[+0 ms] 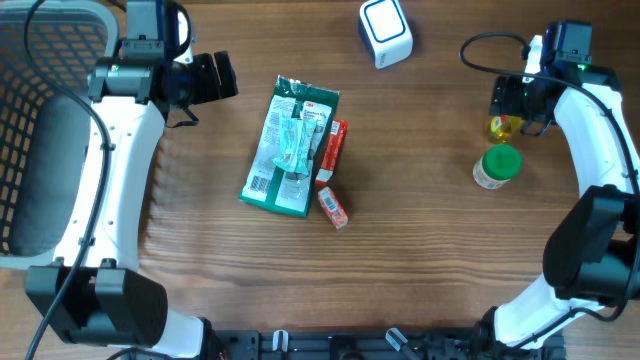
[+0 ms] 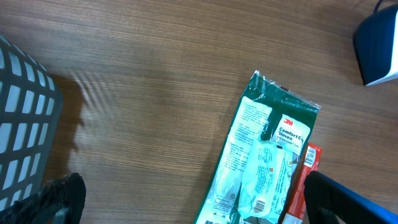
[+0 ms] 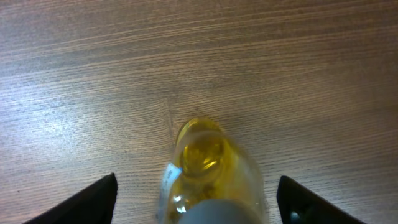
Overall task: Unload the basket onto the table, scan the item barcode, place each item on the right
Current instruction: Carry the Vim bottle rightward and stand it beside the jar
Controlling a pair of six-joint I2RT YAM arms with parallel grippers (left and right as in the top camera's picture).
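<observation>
Two grippers are showing on my feeds. Farthest left, the left gripper [image 1: 225, 77] is hanging wide open beside the basket [image 1: 40, 60], holding nothing. A green packet [image 1: 290, 145] is lying mid-table, and the scanner [image 1: 385, 32] is sitting beyond it. My right gripper [image 3: 198, 200] is standing open around the yellow bottle [image 3: 202, 152], its fingers [image 3: 93, 199] touching nothing. A green-lidded jar [image 1: 497, 165] is sitting just beside the bottle.

so the left arm [image 1: 105, 200] runs up the left side from the near edge with the left gripper [image 1: 225, 77] pointing right, its 2 fingers [image 2: 59, 199] spread all the way, while the right arm [image 1: 612, 150] curls up the right side, right gripper [image 1: 512, 112] tipped down, jaws wide apart too
</observation>
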